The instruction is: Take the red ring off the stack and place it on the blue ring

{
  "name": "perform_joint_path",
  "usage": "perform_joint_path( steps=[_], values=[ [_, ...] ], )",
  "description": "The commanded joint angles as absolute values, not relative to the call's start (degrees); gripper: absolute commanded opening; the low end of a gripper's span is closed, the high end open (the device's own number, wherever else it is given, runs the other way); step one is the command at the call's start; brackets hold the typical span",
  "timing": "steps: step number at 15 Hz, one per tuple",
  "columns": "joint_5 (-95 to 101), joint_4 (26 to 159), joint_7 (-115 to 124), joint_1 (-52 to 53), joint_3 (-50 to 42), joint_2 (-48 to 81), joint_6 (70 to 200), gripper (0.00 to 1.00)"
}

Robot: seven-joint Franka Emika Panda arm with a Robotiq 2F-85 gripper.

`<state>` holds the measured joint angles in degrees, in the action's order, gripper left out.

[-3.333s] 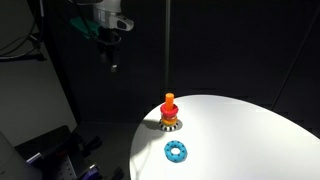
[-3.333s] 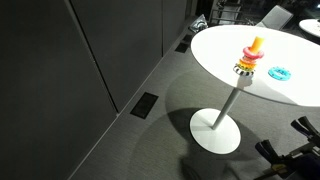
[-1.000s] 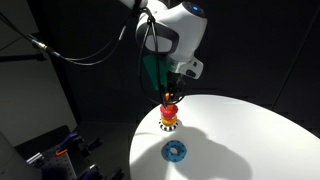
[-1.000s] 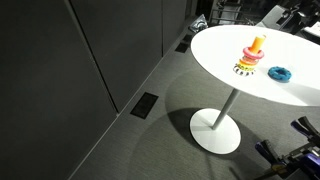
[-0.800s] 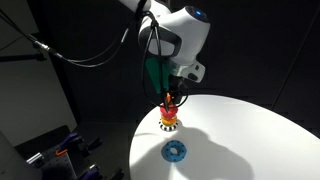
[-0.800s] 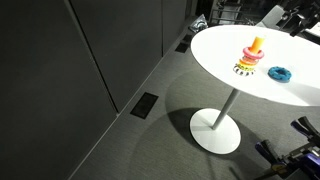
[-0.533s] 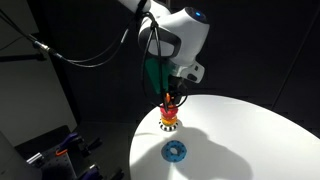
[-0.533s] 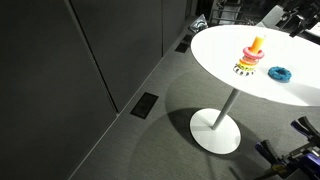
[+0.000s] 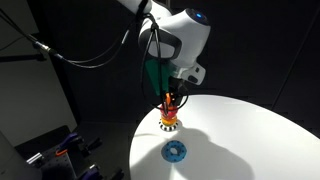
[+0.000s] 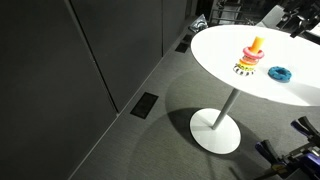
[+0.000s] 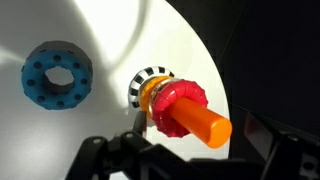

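The stack [image 9: 170,119] is an orange peg on a checkered base near the white table's edge, also visible in the other exterior view [image 10: 250,57]. The red ring [image 11: 178,104] sits on the peg [image 11: 203,124], above the base [image 11: 146,78]. The blue ring [image 9: 175,151] lies flat on the table beside the stack, apart from it; it also shows in the exterior view [image 10: 279,73] and the wrist view [image 11: 57,75]. My gripper [image 9: 170,100] hangs tilted, above and to one side of the peg, open, its dark fingers [image 11: 195,152] clear of the peg top, holding nothing.
The round white table [image 9: 250,140] stands on a single pedestal [image 10: 222,120]; the stack is close to its rim. A yellow-orange ring [image 11: 149,97] lies under the red one. Dark walls and cables [image 9: 60,55] surround the arm.
The arm came from high at the upper left to near the stack, off to one side of it. Over the last second the gripper sank slightly, still away from the peg top, then stayed nearly still.
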<state>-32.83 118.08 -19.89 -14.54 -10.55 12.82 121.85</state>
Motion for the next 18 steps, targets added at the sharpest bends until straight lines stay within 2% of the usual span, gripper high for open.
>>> perform_joint_path(
  steps=[1, 18],
  values=[
    [-35.10, 117.54, -19.80, -16.28, -10.27, 13.95, 123.72, 1.00],
    [-40.80, 117.13, -21.73, -18.63, -8.18, 21.65, 132.18, 1.00]
  ],
)
